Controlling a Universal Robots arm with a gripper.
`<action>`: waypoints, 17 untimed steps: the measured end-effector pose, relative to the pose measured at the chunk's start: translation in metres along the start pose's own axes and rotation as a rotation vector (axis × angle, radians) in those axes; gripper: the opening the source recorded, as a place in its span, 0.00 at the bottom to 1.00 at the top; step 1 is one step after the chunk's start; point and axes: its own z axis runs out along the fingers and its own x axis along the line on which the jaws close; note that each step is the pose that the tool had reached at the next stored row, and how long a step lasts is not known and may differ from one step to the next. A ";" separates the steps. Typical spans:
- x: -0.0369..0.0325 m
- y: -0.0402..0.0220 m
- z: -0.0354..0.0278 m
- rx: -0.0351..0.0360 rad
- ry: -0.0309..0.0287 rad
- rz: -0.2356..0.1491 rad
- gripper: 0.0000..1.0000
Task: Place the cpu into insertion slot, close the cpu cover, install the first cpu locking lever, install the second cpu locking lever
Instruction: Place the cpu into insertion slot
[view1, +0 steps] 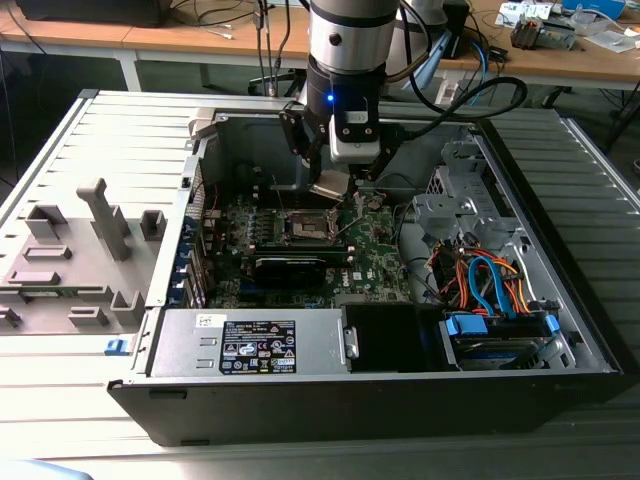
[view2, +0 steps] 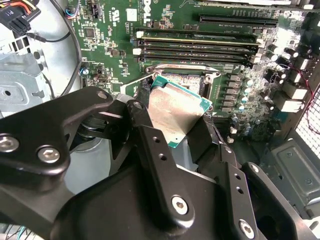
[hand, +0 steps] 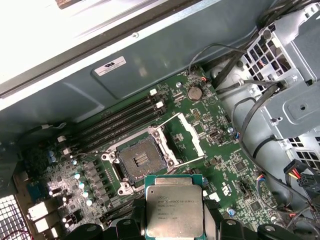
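One cpu (hand: 174, 206), clamped between the jaws of your gripper (view2: 175, 131), held above the green board (view1: 378, 250) near the one insertion slot (hand: 141, 158).
From the exterior view's left you have a grey moulded tray (view1: 75, 255) on the surface (view1: 60, 385), then the open computer case (view1: 300, 412), its power supply (view1: 185, 342) bearing two labels (view1: 257, 347) too small to read, the green board, and coloured cables (view1: 490, 275). Your first wrist view shows the slot bare, one cpu cover (hand: 190, 132) standing open beside it, and print on the cpu's top; your second wrist view shows the cpu tilted.
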 end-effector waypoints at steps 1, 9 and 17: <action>0.0000 0.0000 0.0000 -0.0001 -0.0001 0.001 0.55; 0.0000 0.0000 0.0001 -0.0002 -0.0009 0.010 0.55; 0.0000 0.0000 0.0002 -0.0004 -0.0017 0.021 0.55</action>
